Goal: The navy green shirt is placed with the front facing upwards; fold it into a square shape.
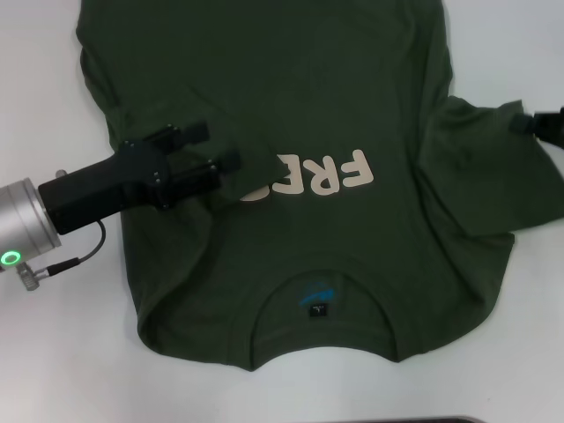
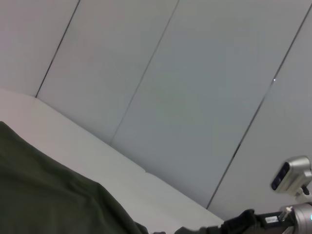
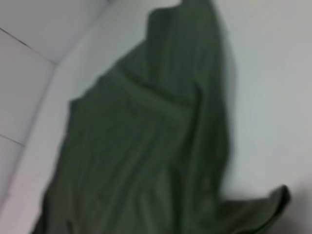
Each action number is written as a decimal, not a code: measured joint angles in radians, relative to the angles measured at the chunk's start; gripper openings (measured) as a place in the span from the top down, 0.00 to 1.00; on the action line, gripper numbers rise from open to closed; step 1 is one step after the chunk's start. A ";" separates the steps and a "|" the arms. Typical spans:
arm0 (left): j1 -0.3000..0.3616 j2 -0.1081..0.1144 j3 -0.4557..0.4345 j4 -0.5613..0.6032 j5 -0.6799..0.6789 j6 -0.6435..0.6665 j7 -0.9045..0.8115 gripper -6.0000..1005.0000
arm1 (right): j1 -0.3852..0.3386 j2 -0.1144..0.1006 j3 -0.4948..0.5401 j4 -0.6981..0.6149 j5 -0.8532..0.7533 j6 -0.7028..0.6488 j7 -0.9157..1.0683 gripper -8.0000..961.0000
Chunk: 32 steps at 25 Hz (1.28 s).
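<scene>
Two arms: both are working at opposite sleeves.
Shirt: the navy green shirt is lying face up on the white table, collar nearest the robot.
Left gripper: open at the left sleeve, which is lying inward over the cream lettering.
Right gripper: sitting at the outer right sleeve edge; closed on the cloth.
Key relation: the shirt's midline is lying just inboard of the left gripper.

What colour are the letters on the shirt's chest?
Pale cream letters on the dark green shirt; head view.
</scene>
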 joint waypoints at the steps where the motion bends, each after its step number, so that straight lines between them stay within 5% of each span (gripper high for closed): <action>1: 0.000 0.001 -0.001 0.001 -0.002 0.002 -0.005 0.16 | 0.000 0.000 0.001 0.000 0.018 -0.015 -0.005 0.97; 5: -0.002 0.004 -0.003 0.004 -0.004 0.004 -0.018 0.16 | 0.008 0.006 -0.003 -0.001 0.056 -0.041 -0.014 0.97; 18: -0.011 0.003 0.002 0.001 -0.004 0.000 -0.019 0.16 | 0.109 0.084 -0.058 -0.002 0.055 -0.062 -0.040 0.97; 32: -0.011 0.002 0.003 0.000 -0.004 -0.001 -0.019 0.16 | 0.127 0.104 -0.109 0.008 0.056 -0.059 -0.042 0.97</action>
